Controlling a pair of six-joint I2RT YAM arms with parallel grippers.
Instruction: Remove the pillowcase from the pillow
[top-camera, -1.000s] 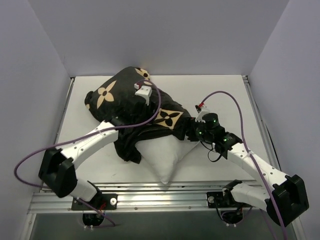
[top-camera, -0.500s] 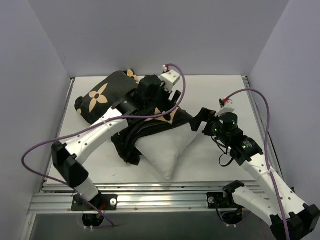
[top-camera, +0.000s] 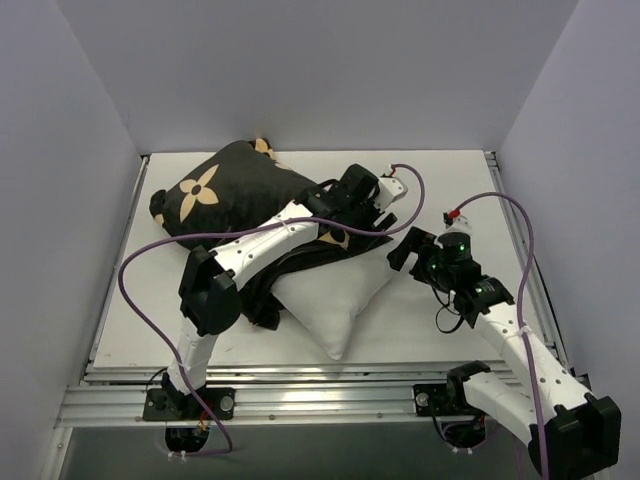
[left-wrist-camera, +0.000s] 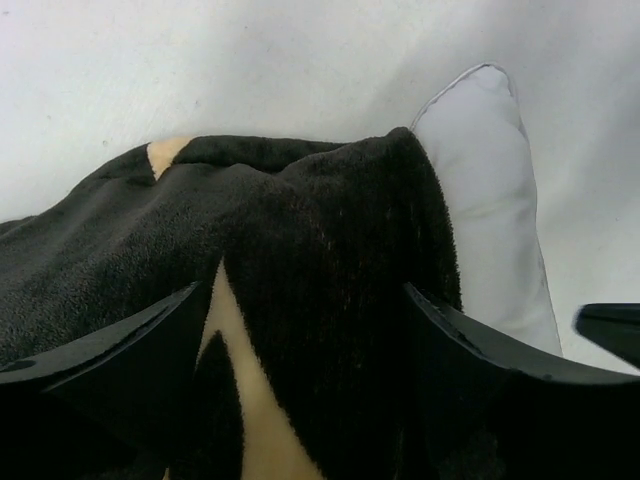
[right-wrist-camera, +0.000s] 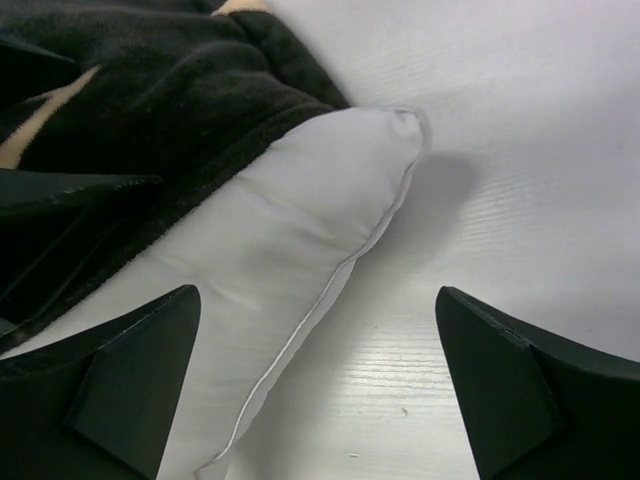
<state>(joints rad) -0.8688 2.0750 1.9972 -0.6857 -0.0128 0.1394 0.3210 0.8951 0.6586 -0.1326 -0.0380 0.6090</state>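
Nearest the front edge of the table (top-camera: 440, 335), a bare white corner of the pillow (top-camera: 335, 298) is seen sticking out. Just right of that and a bit further back, the right gripper (right-wrist-camera: 318, 295) is held wide open above the pillow's right-hand corner, with nothing gripped. Further in, the left gripper (left-wrist-camera: 308, 295) is spread wide too. A fold of the pillowcase (top-camera: 225, 190) is bulged up between its jaws, but it's not pinched as far as can be told. The pillowcase is bunched over the far-left part of the pillow, with only the near-right part left uncovered.
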